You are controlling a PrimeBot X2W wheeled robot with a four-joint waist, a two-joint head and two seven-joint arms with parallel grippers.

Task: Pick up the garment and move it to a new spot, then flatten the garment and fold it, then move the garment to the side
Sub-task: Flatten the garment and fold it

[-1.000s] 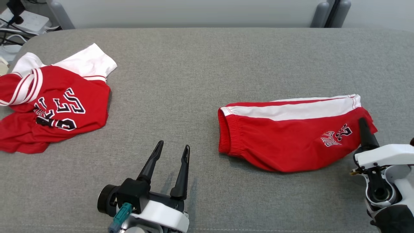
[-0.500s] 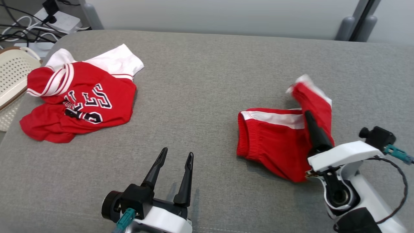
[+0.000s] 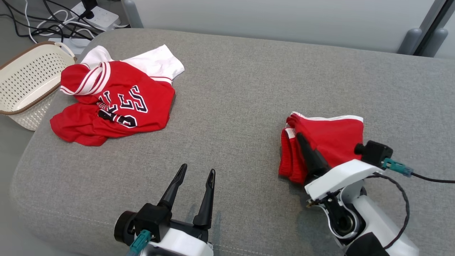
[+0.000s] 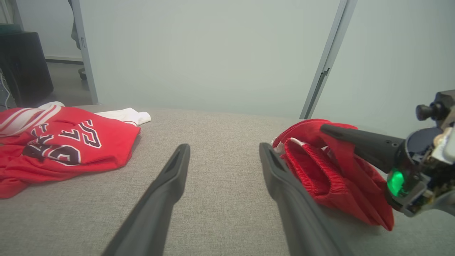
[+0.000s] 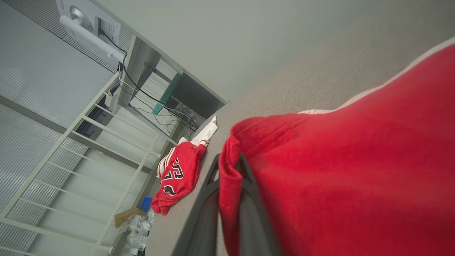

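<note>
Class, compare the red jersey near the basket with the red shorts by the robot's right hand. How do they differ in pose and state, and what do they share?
The jersey lies spread and rumpled; the shorts are doubled into a compact bundle. The jersey lies untouched; the shorts are pinched in the shut right hand. The jersey shows large lettering; the shorts show none here. Both are red with white trim, on the grey surface.

The shorts (image 3: 330,137) are soft, matt red cloth with a gathered, ribbed waistband (image 3: 289,158); the jersey (image 3: 117,103) at far left looks alike. The grey table cover (image 3: 231,89) is coarse, matt woven fabric. The basket (image 3: 25,81) is perforated cream plastic.
</note>
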